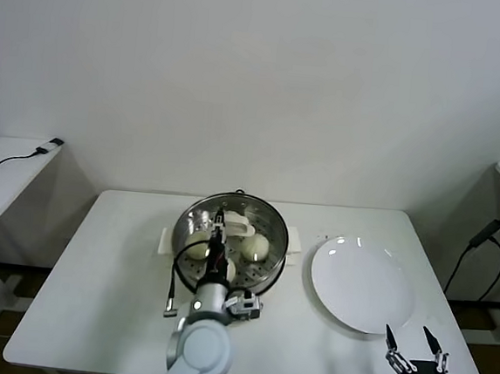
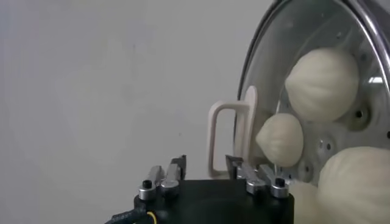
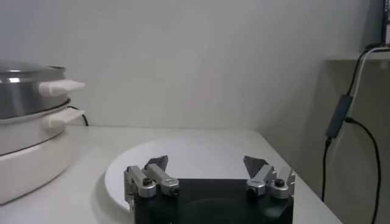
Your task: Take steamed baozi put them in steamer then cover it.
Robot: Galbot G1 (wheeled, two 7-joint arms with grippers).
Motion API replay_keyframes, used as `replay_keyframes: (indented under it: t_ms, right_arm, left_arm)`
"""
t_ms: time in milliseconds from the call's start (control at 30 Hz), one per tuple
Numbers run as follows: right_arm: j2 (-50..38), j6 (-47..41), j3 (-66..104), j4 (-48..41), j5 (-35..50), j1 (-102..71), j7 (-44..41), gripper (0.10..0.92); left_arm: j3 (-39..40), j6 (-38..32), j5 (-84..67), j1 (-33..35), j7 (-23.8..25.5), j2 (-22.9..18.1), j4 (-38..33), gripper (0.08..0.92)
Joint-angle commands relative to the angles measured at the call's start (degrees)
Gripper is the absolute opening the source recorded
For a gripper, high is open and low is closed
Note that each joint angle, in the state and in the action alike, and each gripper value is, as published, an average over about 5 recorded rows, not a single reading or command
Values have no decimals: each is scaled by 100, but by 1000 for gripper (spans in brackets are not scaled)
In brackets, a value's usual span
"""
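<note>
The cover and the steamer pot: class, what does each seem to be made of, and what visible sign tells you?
The cover looks like clear glass: the steamed baozi show through it. Its handle, between the left gripper fingers, is matte cream, probably plastic. The steamer pot looks like polished stainless steel, shiny and reflective, on a cream base, likely plastic.

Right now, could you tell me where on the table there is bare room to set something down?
Bare tabletop lies between the table's left edge and the steamer. The white plate is bare too. It is crowded mid-table: the left gripper is at the cover over the baozi. The right gripper waits at the front right corner.
</note>
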Motion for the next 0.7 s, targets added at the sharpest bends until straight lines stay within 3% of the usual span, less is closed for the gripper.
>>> replay_keyframes:
  t_ms: [33,233,367,500,567,700]
  right_arm:
    - [-34,-41,-57,9,-5,26,-46,823]
    - [-110,28,-196,68,-29,105,274,823]
    - [-122,166,-226,50,18,214,251,823]
    - [-115,200,-279,22,-28,242,241,823]
    - [-115,230,-315,3,-60,245,239,823]
    - [-107,232,-375,-60,-46,283,289,823]
  left_arm:
    - [32,-156,-781,369,-168,375,-919,488]
    - [-299,-893,-1923,1099,-851,760,-1685,679]
    - [-1092,-2112,-3519,1812,-1695,743,-1845,792]
    - [-2239,-3371,-5495,2427,-2364,475,-1877,820]
    - [-2942,-3863,-6545,2639,-2408,314,-1878,822]
    - [-4377,-4112,-9118,3009,-2155,371,-1774,823]
